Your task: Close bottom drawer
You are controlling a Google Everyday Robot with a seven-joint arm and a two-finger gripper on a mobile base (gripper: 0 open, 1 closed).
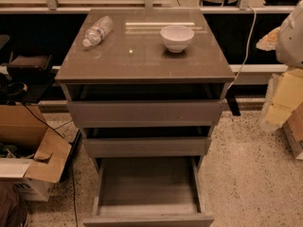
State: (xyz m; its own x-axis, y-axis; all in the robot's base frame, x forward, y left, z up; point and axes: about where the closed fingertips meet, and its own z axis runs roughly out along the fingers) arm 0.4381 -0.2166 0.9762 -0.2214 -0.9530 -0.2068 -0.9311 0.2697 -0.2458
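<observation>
Bottom drawer [147, 189] wide open; gripper partly seen

A single camera stands in front of the table [142, 63], a grey-brown unit of three drawers. It sits higher than the top and tilts down, so the whole top surface shows, narrowing away from the lens. It faces the unit squarely and is centred on it, looking toward a rail and a dark strip behind. It is near: the unit fills the middle of the frame from top to bottom, and the front of the pulled-out bottom drawer [147, 183] is cut by the lower edge. A cardboard box [28, 141] is cropped at the left, and speckled floor [251, 174] fills the right. The claw is partly in view at the right edge.
</observation>
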